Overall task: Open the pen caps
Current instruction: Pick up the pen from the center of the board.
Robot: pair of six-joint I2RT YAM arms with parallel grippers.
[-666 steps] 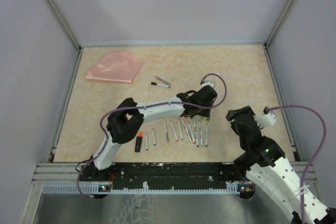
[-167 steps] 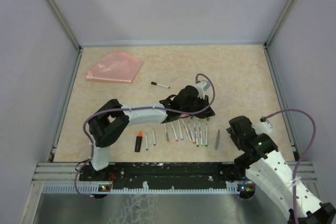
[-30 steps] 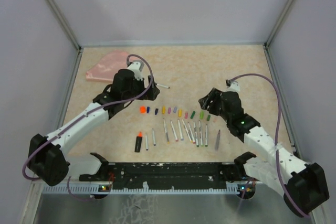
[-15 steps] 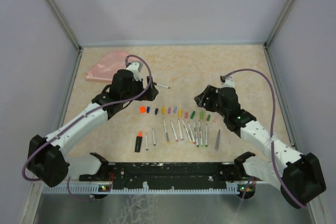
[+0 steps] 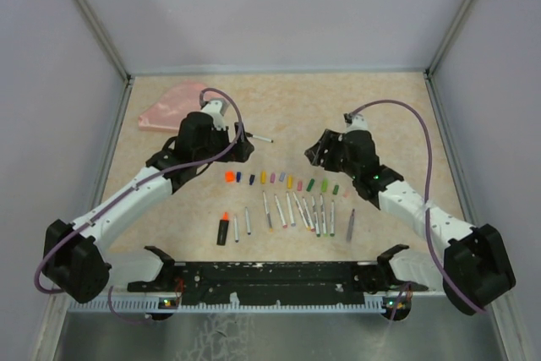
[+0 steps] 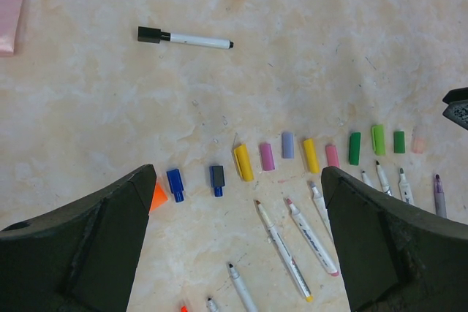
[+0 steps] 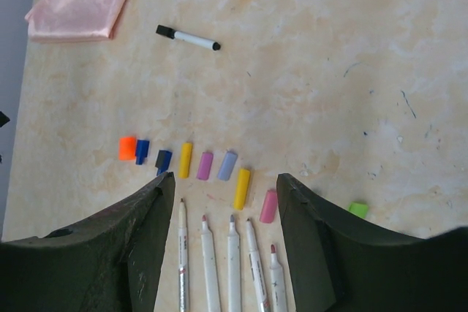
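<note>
The pen caps (image 5: 281, 180) lie off their pens in a coloured row across mid-table, running from orange (image 6: 157, 196) through blue, yellow (image 6: 243, 162) and pink to green (image 6: 355, 148). The right wrist view shows that row from orange (image 7: 127, 147) to pink (image 7: 268, 206), with a green cap (image 7: 358, 210) further right. Bare-tipped white pens (image 5: 297, 210) lie side by side just below the row. My left gripper (image 5: 243, 148) (image 6: 238, 177) hovers open above the row's left end. My right gripper (image 5: 315, 152) (image 7: 225, 178) hovers open over its right part. Both hold nothing.
One white marker (image 5: 259, 137) with a black cap still on it (image 6: 149, 33) lies apart, behind the row. A pink pouch (image 5: 173, 107) sits at the back left. An orange-tipped black highlighter (image 5: 223, 227) and a grey pen (image 5: 350, 226) flank the pens. Walls enclose the table.
Over the last second my right gripper has swung further from its base, toward the back and left. The left arm has barely shifted. Both arms are still near the pen row they worked at earlier.
</note>
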